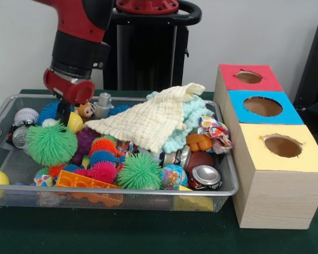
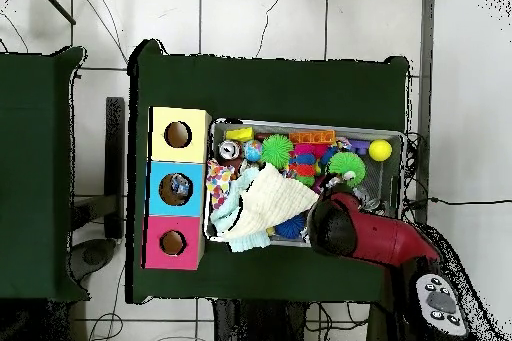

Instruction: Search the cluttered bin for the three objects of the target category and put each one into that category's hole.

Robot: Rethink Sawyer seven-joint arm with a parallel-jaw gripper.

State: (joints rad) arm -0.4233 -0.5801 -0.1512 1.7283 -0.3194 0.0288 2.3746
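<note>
cream cloth (image 1: pixel 151 123) | green spiky ball (image 1: pixel 51 144) | baseball (image 1: pixel 26 115)

red arm (image 1: pixel 77 47) lowered, hand (image 1: pixel 63 112) hidden

Front view: bin (image 1: pixel 225 191) sits on the table (image 1: pixel 148 233), box with three holes (image 1: pixel 270 174) touching its right side. Cloth (image 1: pixel 148 124) lies on top of the toys, centre-back. One can (image 1: pixel 205 176) in the front-right corner – another can (image 1: pixel 21 136) at the left side. Arm (image 1: pixel 77 53) hangs over the back-left
</note>
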